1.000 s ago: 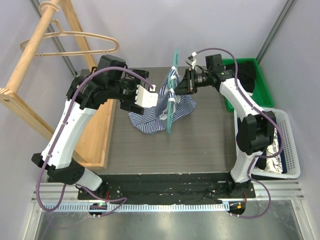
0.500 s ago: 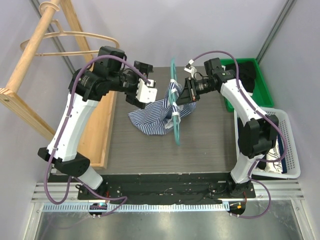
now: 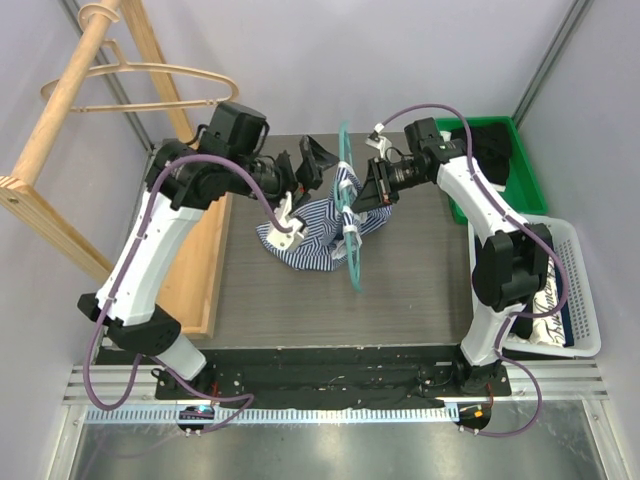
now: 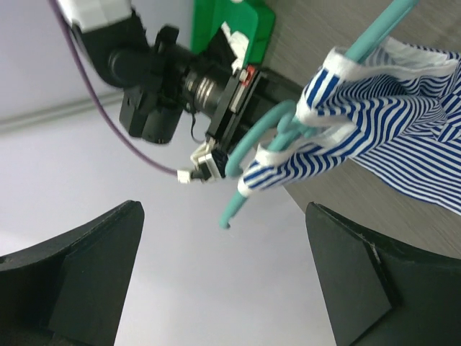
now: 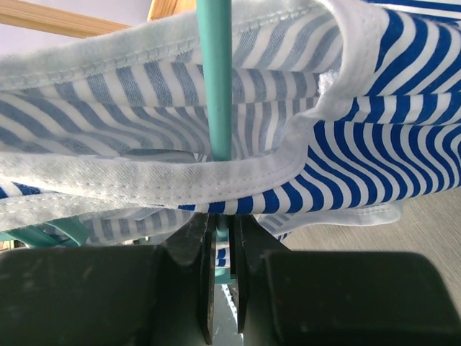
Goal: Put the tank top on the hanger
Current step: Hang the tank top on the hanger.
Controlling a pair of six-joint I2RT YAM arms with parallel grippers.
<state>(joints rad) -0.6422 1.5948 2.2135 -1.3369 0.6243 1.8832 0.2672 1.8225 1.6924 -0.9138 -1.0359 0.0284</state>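
Hanger (image 3: 355, 262), just one, is pointing far to near, carrying one tank top (image 3: 310, 235); right hand (image 3: 372, 188) is squeezing it, left hand (image 3: 303, 168) gaping apart.

At your far left stands a wooden rack (image 3: 60, 130), with a tan hanger (image 3: 180, 69) hooked over its rail. A wooden tray (image 3: 205, 290) lies along the left edge of the dark surface (image 3: 300, 300). On your right, a green bin (image 3: 530, 190) holds a black garment (image 3: 493, 140). Just nearer sits a white basket (image 3: 585, 300) with folded cloth (image 3: 548, 318) inside.
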